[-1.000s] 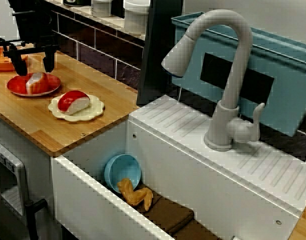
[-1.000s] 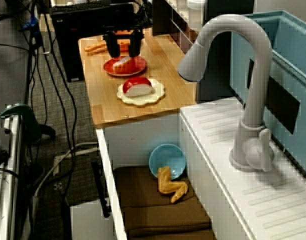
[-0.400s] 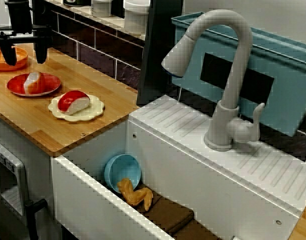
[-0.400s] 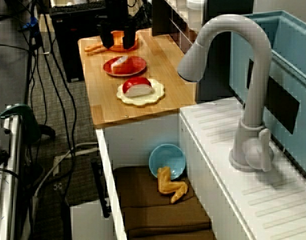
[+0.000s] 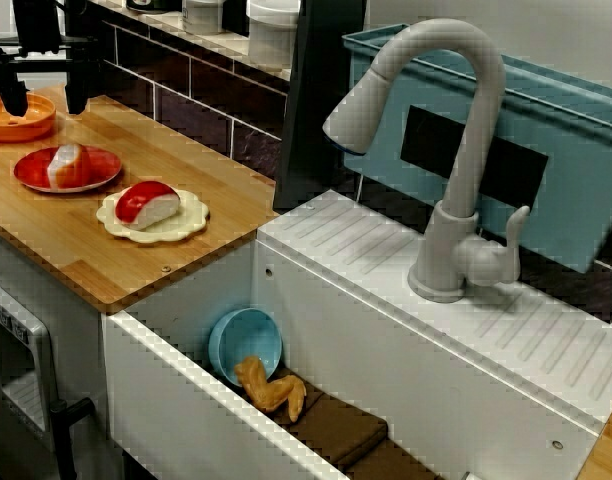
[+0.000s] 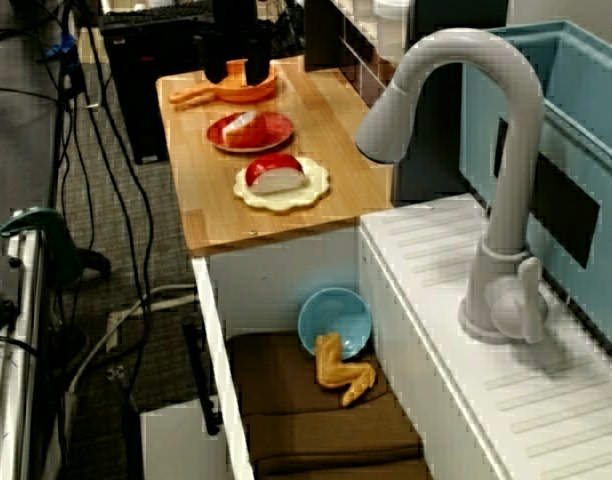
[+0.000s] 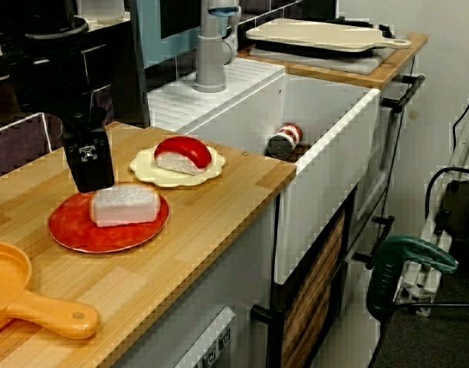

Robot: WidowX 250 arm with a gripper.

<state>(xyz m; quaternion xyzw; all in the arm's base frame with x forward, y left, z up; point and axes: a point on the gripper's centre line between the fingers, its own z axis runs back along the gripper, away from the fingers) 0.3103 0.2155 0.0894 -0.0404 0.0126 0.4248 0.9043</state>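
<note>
- Red plate with the food sits just below our hand (image 5: 43,92), fingers spread, nothing held
- We judge it best to keep level and clear of the red plate (image 5: 104,158)

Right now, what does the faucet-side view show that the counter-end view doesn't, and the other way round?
Only the faucet-side view shows the blue bowl and the fried food piece down in the sink. Only the counter-end view shows a small can in the sink and the cutting board beyond it. Both show the open gripper near the orange pan, plus the red plate and the cream plate.
</note>
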